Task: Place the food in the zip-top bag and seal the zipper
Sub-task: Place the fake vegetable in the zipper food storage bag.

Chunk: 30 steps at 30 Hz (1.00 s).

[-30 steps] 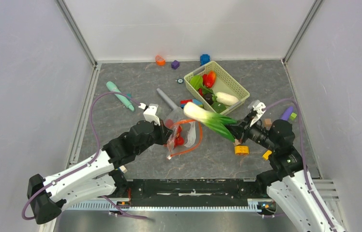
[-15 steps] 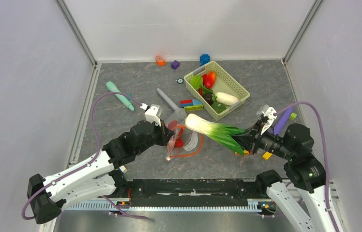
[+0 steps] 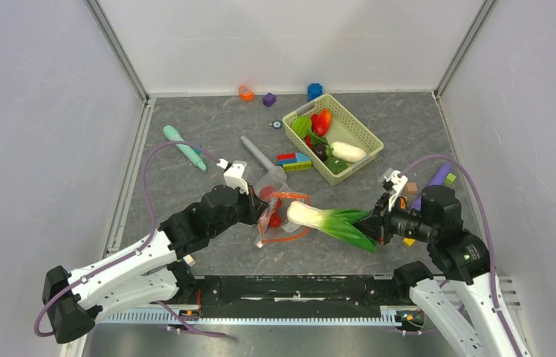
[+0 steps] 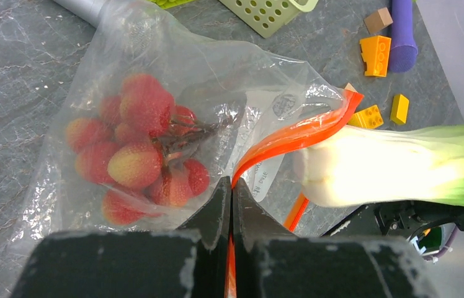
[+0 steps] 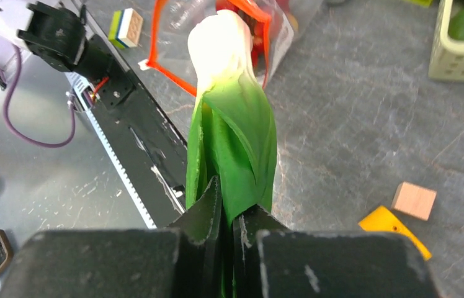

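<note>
The clear zip-top bag (image 3: 279,202) lies mid-table with red berries (image 4: 139,146) inside. My left gripper (image 4: 231,186) is shut on the orange-red zipper strip (image 4: 298,135) and holds the mouth up; from above it sits at the bag's left edge (image 3: 260,210). My right gripper (image 5: 232,208) is shut on the green leaves of the bok choy (image 5: 232,124). The bok choy (image 3: 331,221) hangs level, its white stalk end (image 3: 299,213) touching the bag's open mouth. Other food, a white radish (image 3: 348,152) and red and green pieces, lies in the pale green basket (image 3: 364,131).
Yellow and orange blocks (image 4: 375,56) and a purple stick (image 3: 441,176) lie by my right arm. A grey stick (image 3: 256,156), a teal stick (image 3: 183,147) and coloured blocks (image 3: 293,161) lie behind the bag. Small blocks (image 3: 269,98) sit at the far wall.
My right gripper has carried the bok choy toward the near side, from above the table beside the basket to the bag's mouth. The left gripper has kept hold of the zipper.
</note>
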{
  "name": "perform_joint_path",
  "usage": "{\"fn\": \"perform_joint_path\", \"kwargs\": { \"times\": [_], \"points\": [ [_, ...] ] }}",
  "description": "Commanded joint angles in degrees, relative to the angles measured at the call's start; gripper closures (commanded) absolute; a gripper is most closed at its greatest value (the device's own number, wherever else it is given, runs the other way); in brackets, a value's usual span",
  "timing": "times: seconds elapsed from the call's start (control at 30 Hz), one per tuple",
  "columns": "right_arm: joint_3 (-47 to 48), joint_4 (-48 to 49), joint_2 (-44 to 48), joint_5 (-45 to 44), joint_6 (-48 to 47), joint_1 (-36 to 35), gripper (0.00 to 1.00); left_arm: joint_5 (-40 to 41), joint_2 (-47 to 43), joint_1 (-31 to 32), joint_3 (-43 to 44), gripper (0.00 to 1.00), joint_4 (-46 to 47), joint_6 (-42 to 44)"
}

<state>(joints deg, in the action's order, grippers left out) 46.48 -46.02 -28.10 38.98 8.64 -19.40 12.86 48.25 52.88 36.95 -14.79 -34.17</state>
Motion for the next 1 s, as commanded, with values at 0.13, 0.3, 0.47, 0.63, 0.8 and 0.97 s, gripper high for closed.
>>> {"fn": "perform_joint_path", "kwargs": {
  "times": [0.13,0.3,0.47,0.63,0.8,0.97],
  "points": [
    [-6.3,7.6,0.5,-7.1,5.2,-0.1,1.00,-4.9,1.0,0.6,2.2,0.98,4.2,0.4],
    [-9.1,14.0,2.6,-8.8,10.2,-0.1,1.00,-8.3,1.7,1.5,1.8,0.98,6.8,-0.2],
    [-14.4,20.8,2.9,-10.2,13.6,-0.1,1.00,-8.3,3.5,3.0,2.9,0.98,7.1,-1.5],
    [-17.1,29.9,1.6,-10.3,17.3,-0.5,1.00,-3.9,6.8,6.2,5.3,0.98,6.4,-3.5],
    [-18.5,41.0,-3.8,-10.8,21.8,-4.1,1.00,-2.0,11.7,9.2,8.1,0.98,6.9,-5.7],
    [-17.9,45.0,-7.9,-19.4,23.5,-13.3,1.00,0.4,14.6,11.5,9.1,0.98,8.7,-7.3]
  ]
}}
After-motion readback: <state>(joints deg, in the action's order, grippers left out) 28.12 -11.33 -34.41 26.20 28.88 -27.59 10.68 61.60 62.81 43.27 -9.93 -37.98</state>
